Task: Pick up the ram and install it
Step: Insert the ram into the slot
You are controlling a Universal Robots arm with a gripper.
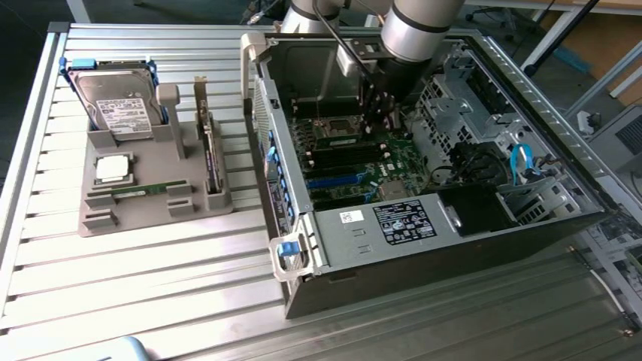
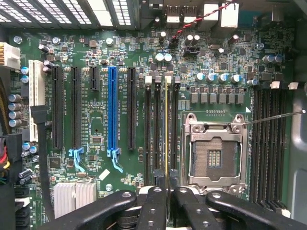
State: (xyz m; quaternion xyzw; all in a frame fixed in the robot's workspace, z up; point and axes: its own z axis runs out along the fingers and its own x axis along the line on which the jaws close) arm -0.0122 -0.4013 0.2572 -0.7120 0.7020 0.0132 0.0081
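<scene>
My gripper (image 2: 166,179) is shut on the ram (image 2: 166,124), seen edge-on in the wrist view as a thin yellowish line running away from the fingertips. The stick lines up with the row of black memory slots (image 2: 157,129) beside the open CPU socket (image 2: 214,155). I cannot tell whether it touches a slot. In the exterior view the gripper (image 1: 386,120) reaches down inside the open computer case (image 1: 422,218), low over the motherboard (image 1: 361,162).
On the exterior view's left, a grey holder (image 1: 150,214) carries a hard drive (image 1: 120,105), a square silver CPU chip (image 1: 113,169), an upright expansion card (image 1: 209,150) and another green stick (image 1: 146,188). Case walls, drive cages and cables (image 1: 522,162) surround the arm.
</scene>
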